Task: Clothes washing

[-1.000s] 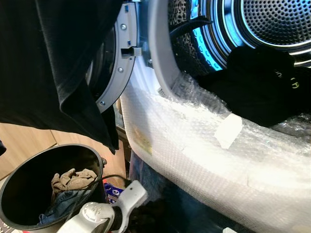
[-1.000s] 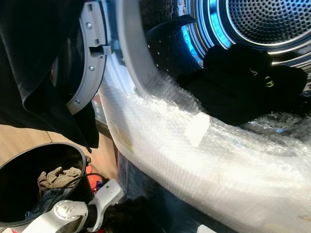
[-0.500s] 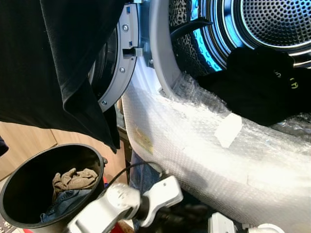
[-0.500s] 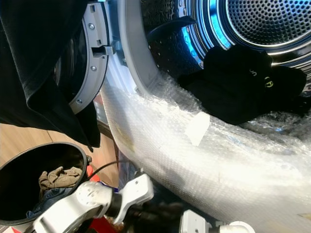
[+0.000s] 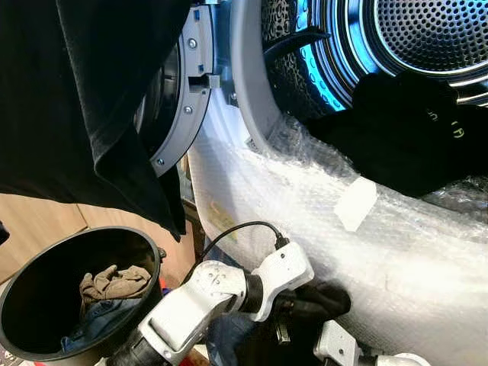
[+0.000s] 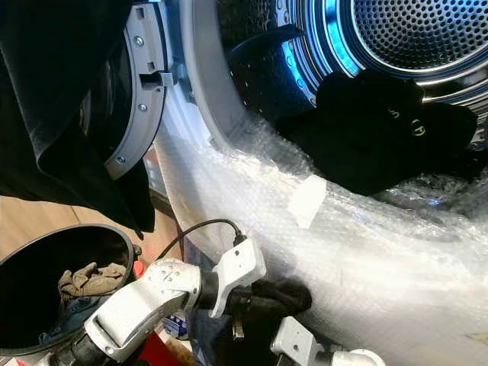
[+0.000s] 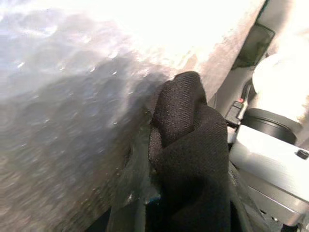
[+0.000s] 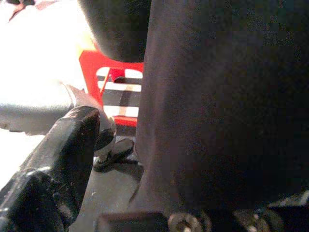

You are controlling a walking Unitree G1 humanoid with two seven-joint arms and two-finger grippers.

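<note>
Below washer rim, bunched black cloth (image 5: 320, 301) in left gripper (image 5: 293, 309).

Bubble wrap (image 5: 320, 221) drapes the machine's front below the opening, a white paper tag (image 5: 356, 203) stuck on it. Wooden panels stand far left.

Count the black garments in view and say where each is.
3: one hanging over the open door, one lying in the drum mouth, one bunched at the left gripper below the bubble wrap. Others may be hidden.
</note>
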